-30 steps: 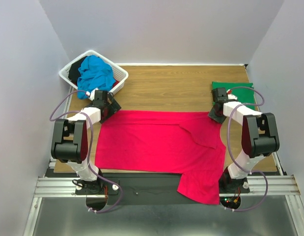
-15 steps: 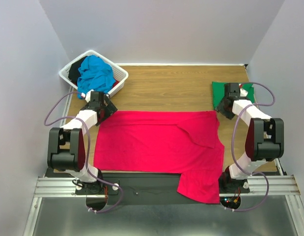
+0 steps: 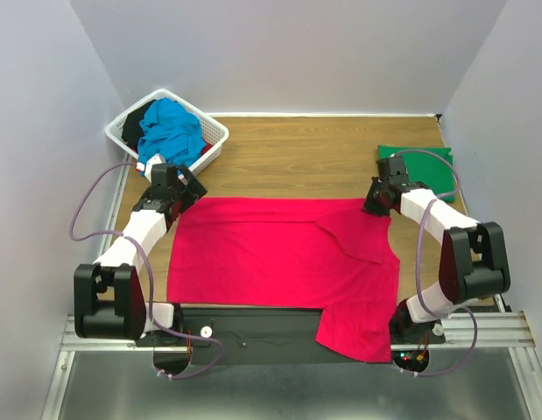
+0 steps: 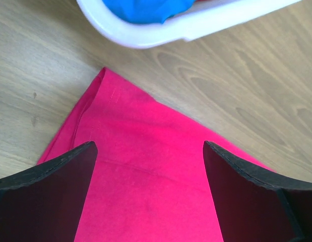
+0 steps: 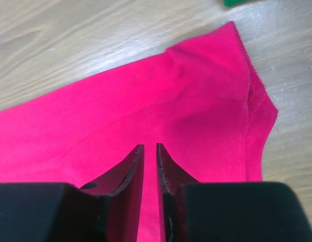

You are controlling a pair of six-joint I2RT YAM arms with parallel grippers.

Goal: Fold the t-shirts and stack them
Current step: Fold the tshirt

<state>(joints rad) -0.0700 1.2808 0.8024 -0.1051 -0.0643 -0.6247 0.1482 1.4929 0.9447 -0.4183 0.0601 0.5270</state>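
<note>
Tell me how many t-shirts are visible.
3: pink shirt spread across the table, green shirt at its far right, blue shirt in the basket, where more may hide.

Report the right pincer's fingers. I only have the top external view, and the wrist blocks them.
Observer: The right pincer has its fingers nearly together, with only a thin slit between them, pointed at the crimson-pink t-shirt near its corner.
Operator: Say whether it holds cloth.
Observer: No. The cloth lies smooth at the fingertips, and no fold shows between them.
Operator: Now give me the left one.
Observer: The left pincer is wide open over the shirt's other far corner, whose stitched hem lies flat on the wood.
</note>
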